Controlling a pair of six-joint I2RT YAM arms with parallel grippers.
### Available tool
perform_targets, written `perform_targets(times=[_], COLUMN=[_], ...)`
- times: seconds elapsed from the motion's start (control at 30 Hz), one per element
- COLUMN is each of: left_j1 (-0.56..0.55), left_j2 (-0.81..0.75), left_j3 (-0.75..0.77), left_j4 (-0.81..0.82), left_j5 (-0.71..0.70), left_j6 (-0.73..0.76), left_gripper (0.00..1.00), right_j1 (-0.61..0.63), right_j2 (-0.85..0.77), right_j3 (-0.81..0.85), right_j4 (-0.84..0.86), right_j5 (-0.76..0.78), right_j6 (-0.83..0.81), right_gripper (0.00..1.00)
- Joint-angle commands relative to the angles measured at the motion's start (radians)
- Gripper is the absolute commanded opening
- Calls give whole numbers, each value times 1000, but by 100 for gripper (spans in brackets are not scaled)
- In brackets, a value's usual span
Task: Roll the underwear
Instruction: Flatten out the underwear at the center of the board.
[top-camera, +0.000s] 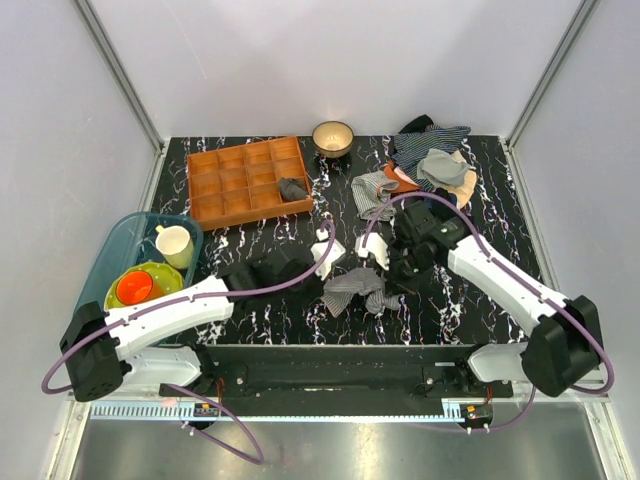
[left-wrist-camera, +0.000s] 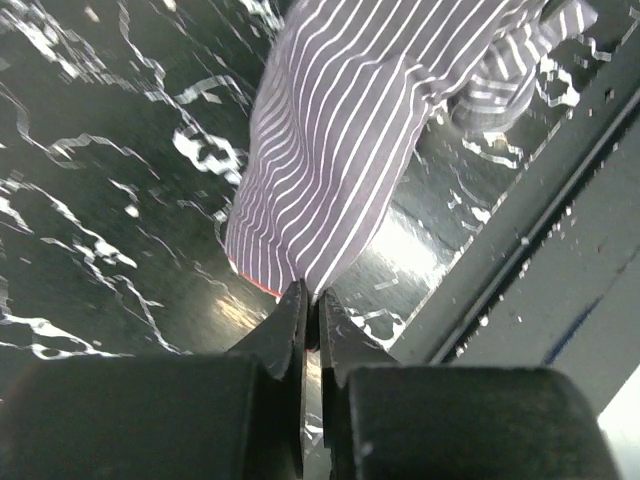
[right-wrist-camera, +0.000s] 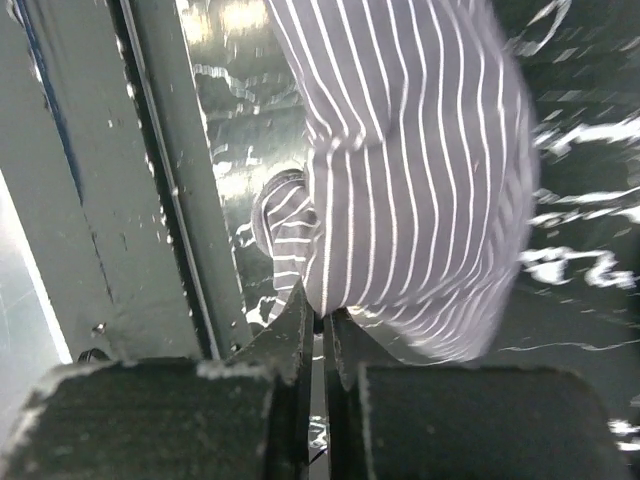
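1. You are seeing the left jaws standing closed. Their fingertips (left-wrist-camera: 290, 322) are pinching the lower edge of the underwear (left-wrist-camera: 330, 140), right beside a thin red trim on that edge.
2. You are seeing the right jaws standing closed as well. Their fingertips (right-wrist-camera: 296, 322) are clamping the striped hem of the underwear (right-wrist-camera: 420, 170) on its opposite side.
3. In the top view, the underwear (top-camera: 355, 288) is being held crumpled above the bench (top-camera: 500, 200), near the front edge and between the two arms. Both wrists are converging on it from the left and right sides.
4. In both wrist views, the cloth is bulging upward from the pinch points, and a grey metal rail (left-wrist-camera: 520, 260) is running along the bench edge just beside the garment.
5. Further out, an orange compartment tray (top-camera: 245, 180) is sitting at the rear left of the bench. A dark grey cloth bundle (top-camera: 292, 188) is resting in a compartment along its right side.
6. A bowl (top-camera: 332, 137) is standing just behind the tray's right corner.
7. A pile of garments (top-camera: 430, 160) is lying at the rear right, well apart from the underwear.
8. A blue bin (top-camera: 120, 250) is sitting at the left edge of the bench. It is holding a cup (top-camera: 175, 245) and a green plate (top-camera: 150, 275) with an orange dish on it.
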Motion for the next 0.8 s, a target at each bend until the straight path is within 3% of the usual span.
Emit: perform_targets(times=[0.0,0.1,0.23,0.3,0.37,0.47,0.53,0.57,0.63,0.73,0.77], left_j1=[4,4,4,6,7,9,10,10,10,9,7], left_j2=[-9,-15,-3,8,20,30,31,31,36,59,66], left_j3=[-90,-114,-111,-104,-95,-89,-88,-89,-88,-83,-86], left_j4=[49,63,69,66,66,63,65,63,69,75,81], left_j5=[111,103,90,80,80,93,103,106,122,149,152], left_j6=[-97,-125,-125,-125,-123,-125,-125,-125,-123,-125,-128], left_gripper=[6,15,22,34,39,50,55,56,56,57,62], right_j1=[6,8,8,8,8,6,8,8,8,8,8], right_j2=[63,81,98,111,124,128,112,108,103,109,106], right_j3=[-116,-136,-136,-132,-129,-115,-110,-110,-109,-104,-104], right_j4=[16,62,98,112,118,112,96,95,86,66,66], right_j5=[64,126,160,177,180,171,143,137,120,115,112], right_j6=[-4,33,59,62,70,79,73,74,76,80,82], right_gripper=[5,7,23,26,30,55,62,62,50,19,13])
